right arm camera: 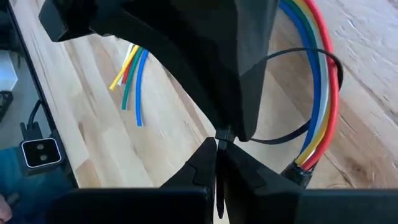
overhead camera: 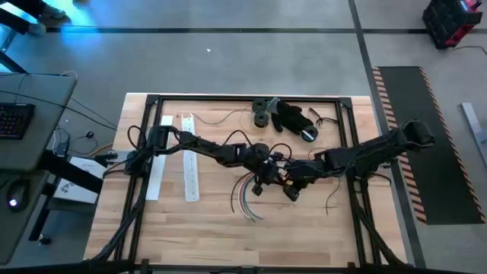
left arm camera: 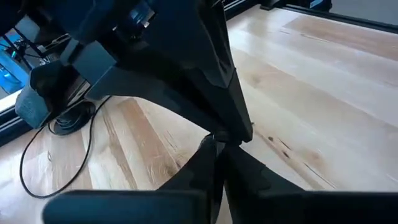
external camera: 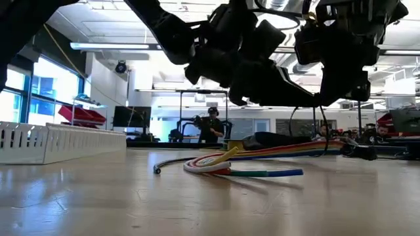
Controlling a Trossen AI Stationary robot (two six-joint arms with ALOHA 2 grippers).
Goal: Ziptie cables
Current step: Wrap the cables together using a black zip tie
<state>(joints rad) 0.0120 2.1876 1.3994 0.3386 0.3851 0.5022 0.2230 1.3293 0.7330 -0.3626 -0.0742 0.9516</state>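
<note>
The cables (right arm camera: 318, 74), a bundle of blue, green, yellow, white and red wires, curve over the table's middle. Their loose ends (external camera: 223, 164) lie on the wood. A thin black zip tie (right arm camera: 333, 68) is looped around the bundle. My left gripper (overhead camera: 268, 177) and my right gripper (overhead camera: 288, 186) meet tip to tip just above the table beside the bundle. Both are shut on the zip tie where its loop closes (right arm camera: 222, 135). My left gripper pinches a small black piece of the zip tie (left arm camera: 217, 138) at its fingertips, right against my right gripper's tips. Which end of the tie it is, the fingers hide. That piece is clear of the table. My right gripper pinches the zip tie (right arm camera: 221, 140) between its two fingertips, where the strap (right arm camera: 273, 139) runs in from the loop around the cables. The strap stretches from the fingers to the bundle, clear of the wood. The left gripper's fingers close in from the opposite side.
Two long white perforated strips (overhead camera: 189, 156) lie at the left. A black lumpy heap with round parts (overhead camera: 285, 116) sits at the far edge. Thin loose wires (overhead camera: 331, 199) lie near the right rail. Black frame rails (overhead camera: 354, 152) border the table. Bare wood lies at the near side.
</note>
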